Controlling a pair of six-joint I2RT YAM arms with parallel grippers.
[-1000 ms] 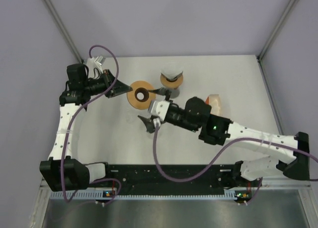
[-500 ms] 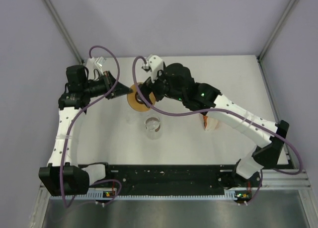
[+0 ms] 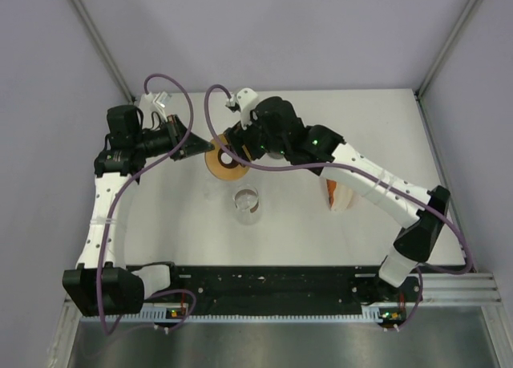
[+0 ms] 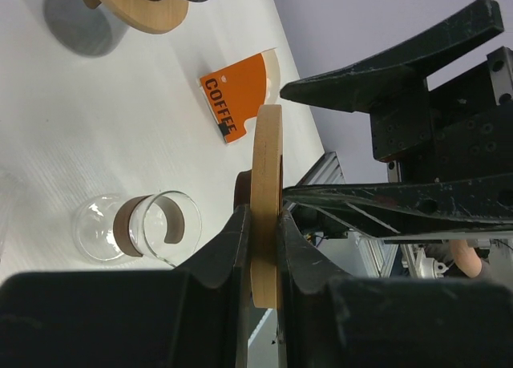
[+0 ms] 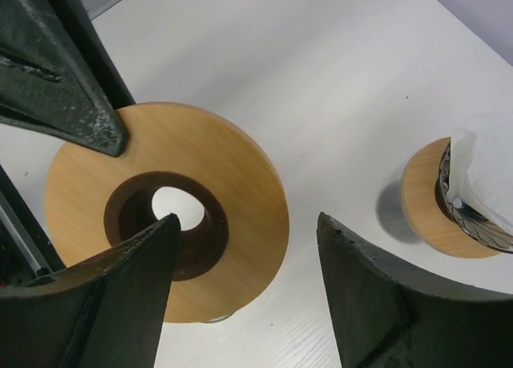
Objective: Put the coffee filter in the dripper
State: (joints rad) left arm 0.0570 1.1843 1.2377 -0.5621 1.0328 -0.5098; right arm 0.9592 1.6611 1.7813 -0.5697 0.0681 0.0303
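Note:
My left gripper is shut on the rim of a round wooden dripper disc with a dark central hole, holding it above the table. My right gripper hovers open right over that disc, one finger over the hole and the other past the rim, touching nothing. The white paper coffee filter sits in a metal-rimmed cone on a second wooden ring further back. In the top view my right arm hides the filter.
A glass carafe with a wooden collar stands just in front of the disc. An orange coffee packet lies to the right, partly under my right arm. Grey walls close in the back and sides.
My right arm has swung down and a little further back over the held disc, uncovering the glass carafe. Its jaws have narrowed slightly. The left arm has not moved.

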